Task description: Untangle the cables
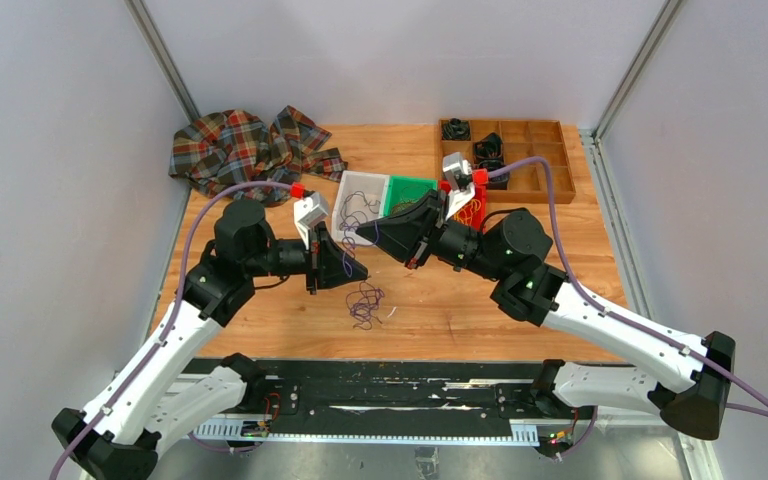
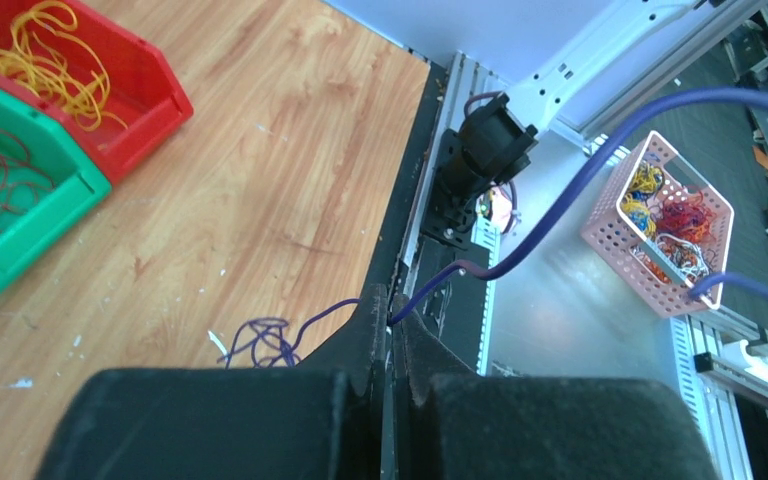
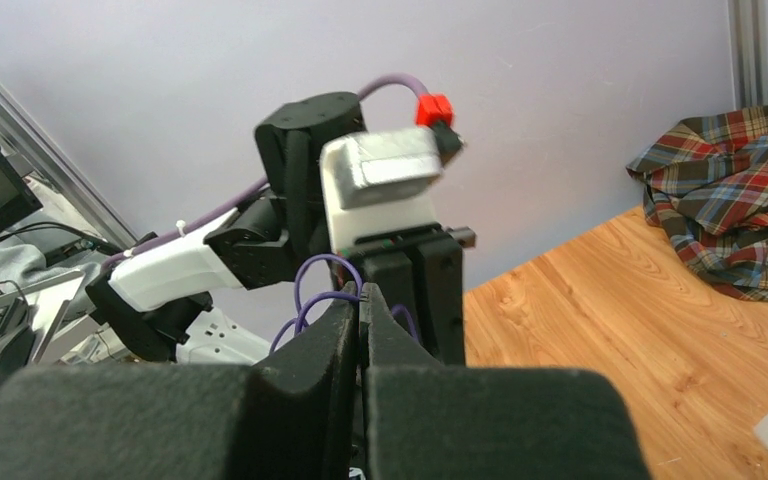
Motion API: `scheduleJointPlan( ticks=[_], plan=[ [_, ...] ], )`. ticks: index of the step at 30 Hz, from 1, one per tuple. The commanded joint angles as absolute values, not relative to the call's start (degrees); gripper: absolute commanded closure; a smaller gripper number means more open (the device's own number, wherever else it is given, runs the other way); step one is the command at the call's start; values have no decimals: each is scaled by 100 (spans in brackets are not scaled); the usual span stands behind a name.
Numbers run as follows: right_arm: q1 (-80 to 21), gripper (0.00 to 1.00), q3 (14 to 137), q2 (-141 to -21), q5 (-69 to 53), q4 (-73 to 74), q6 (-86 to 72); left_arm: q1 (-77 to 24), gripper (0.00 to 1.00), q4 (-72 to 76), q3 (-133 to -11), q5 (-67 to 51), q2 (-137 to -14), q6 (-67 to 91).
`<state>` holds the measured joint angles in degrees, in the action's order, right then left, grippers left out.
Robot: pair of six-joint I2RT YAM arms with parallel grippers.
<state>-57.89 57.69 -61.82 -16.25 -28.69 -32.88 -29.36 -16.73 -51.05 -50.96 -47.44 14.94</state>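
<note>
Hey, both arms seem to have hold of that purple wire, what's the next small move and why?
Probably open the right gripper while the left gripper keeps its hold. Both look shut on the purple cable, their tips close together, while its loops lie bunched on the table below them. Letting go should free the right gripper to work on those loops.

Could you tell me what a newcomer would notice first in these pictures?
Mid-table, the left pincer and right pincer meet, each shut on purple wire, its tangle lying just below. Behind sit a plaid cloth, back left, and a red bin and green bin, centre.
</note>
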Motion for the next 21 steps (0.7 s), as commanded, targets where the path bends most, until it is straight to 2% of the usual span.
scheduleJointPlan(
  ticks=[1, 3, 6, 8, 11, 17, 21],
  plan=[
    [-5872, 99, 5654, -6113, -1460, -2907, -3128, -2909, 99, -1608, -5422, -5250, -4707, 1437],
    [-5871, 95, 5647, -6118, -1463, -2842, -3035, -2909, 99, -1633, -5374, -5247, -4675, 1421],
    [-5865, 61, 5509, -6014, -1311, -2634, -2838, -2909, 99, -1667, -5442, -5296, -4634, 1428],
    [-5862, 45, 5332, -5854, -1334, -2542, -2422, -2909, 99, -1732, -5617, -5354, -4651, 1442],
    [-5865, 38, 4986, -5565, -1392, -2320, -1802, -2914, 99, -1884, -5971, -5316, -4691, 1405],
    [-5875, 36, 4434, -5392, -1488, -2286, -1047, -2914, 99, -2012, -6473, -5416, -4816, 1449],
    [-5871, 35, 4528, -5682, -1539, -2492, -968, -2917, 99, -2021, -6634, -5449, -4930, 1482]
  ],
)
